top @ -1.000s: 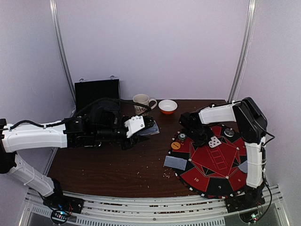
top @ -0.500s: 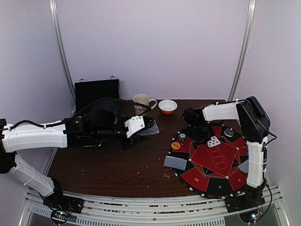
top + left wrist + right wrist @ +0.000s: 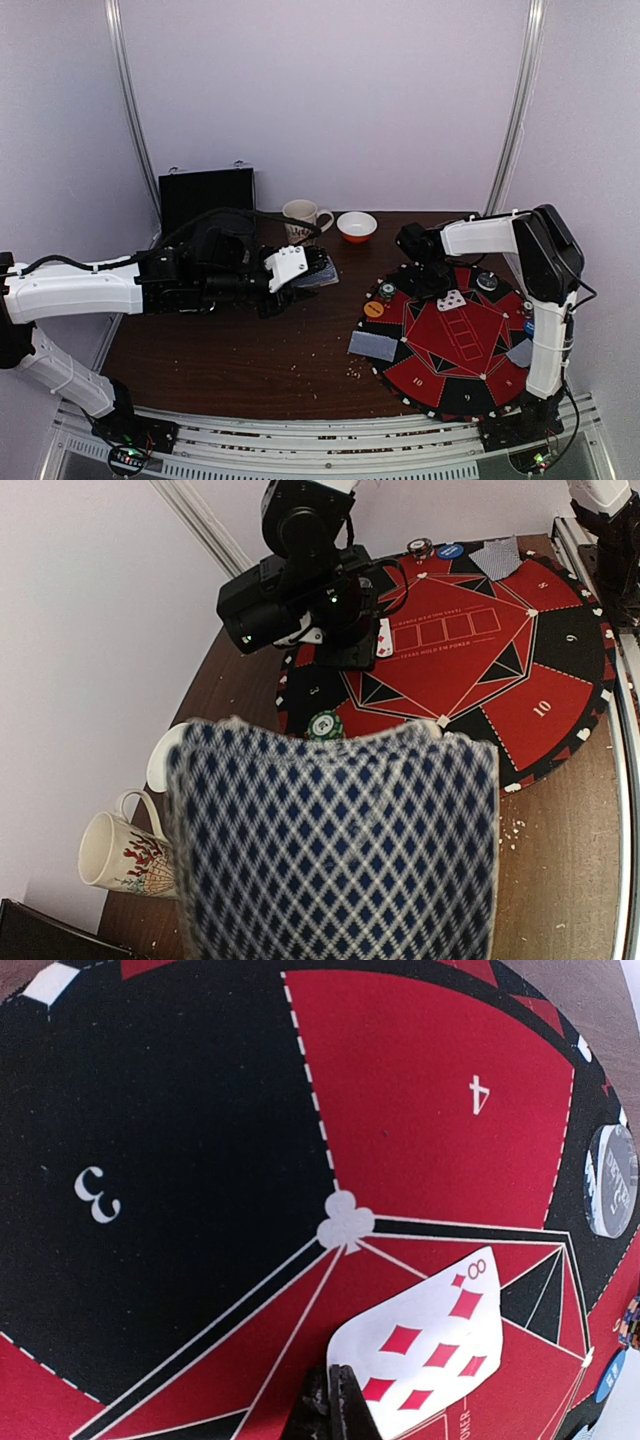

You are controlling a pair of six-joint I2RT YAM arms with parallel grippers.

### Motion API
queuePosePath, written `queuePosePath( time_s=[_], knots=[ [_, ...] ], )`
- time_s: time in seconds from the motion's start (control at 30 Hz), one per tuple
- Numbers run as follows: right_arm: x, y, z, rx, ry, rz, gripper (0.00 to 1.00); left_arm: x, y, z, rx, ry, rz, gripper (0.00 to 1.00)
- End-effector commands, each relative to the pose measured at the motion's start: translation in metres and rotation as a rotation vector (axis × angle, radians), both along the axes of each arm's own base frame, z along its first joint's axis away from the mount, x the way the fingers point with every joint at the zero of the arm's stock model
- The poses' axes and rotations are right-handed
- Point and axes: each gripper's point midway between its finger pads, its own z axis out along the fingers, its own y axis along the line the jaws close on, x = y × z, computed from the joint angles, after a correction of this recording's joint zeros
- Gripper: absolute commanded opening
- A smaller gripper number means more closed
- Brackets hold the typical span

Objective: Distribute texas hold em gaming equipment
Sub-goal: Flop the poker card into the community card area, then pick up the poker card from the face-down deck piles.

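My left gripper [image 3: 303,272] hangs over the table's middle, shut on a deck [image 3: 322,271] of blue-and-white diamond-backed cards. That deck [image 3: 335,850] fills the left wrist view and hides the fingers. My right gripper [image 3: 437,286] is low over the round red-and-black poker mat [image 3: 460,350]. Its jaws [image 3: 335,1400] are shut on the edge of a face-up eight of diamonds [image 3: 430,1345], which rests on the mat. A green-white disc [image 3: 386,290] and an orange disc [image 3: 373,310] sit at the mat's left rim. A black disc [image 3: 487,282] lies at its far side. Grey-backed cards lie at the left [image 3: 374,346] and right [image 3: 518,352].
A patterned mug [image 3: 301,217] and an orange-and-white bowl [image 3: 357,226] stand at the back of the table. An open black case [image 3: 207,197] stands at the back left. Crumbs dot the brown tabletop [image 3: 230,350].
My right gripper has shifted right and toward the back over the mat, and the face-up card has turned slightly. The left arm and deck have not moved.
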Motion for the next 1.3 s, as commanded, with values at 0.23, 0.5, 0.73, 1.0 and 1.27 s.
queuePosePath(
  time_s=[0.23, 0.5, 0.73, 1.0, 1.27],
  knots=[
    [-0.009, 0.006, -0.016, 0.076, 0.028, -0.051, 0.00, 0.002, -0.002, 0.025, -0.063, -0.046, 0.003, 0.36],
    [-0.012, 0.016, -0.007, 0.143, 0.025, -0.017, 0.26, 0.002, -0.002, 0.024, -0.062, -0.046, 0.004, 0.36],
    [-0.006, 0.038, 0.030, 0.267, -0.018, 0.064, 0.34, 0.002, -0.003, 0.024, -0.062, -0.043, 0.001, 0.36],
    [-0.005, 0.038, 0.168, 0.363, -0.302, 0.195, 0.56, 0.001, -0.003, 0.025, -0.063, -0.043, -0.004, 0.36],
    [-0.115, 0.182, 0.327, 1.206, -0.607, 0.818, 1.00, 0.001, -0.003, 0.022, -0.058, -0.045, -0.003, 0.36]
  ],
)
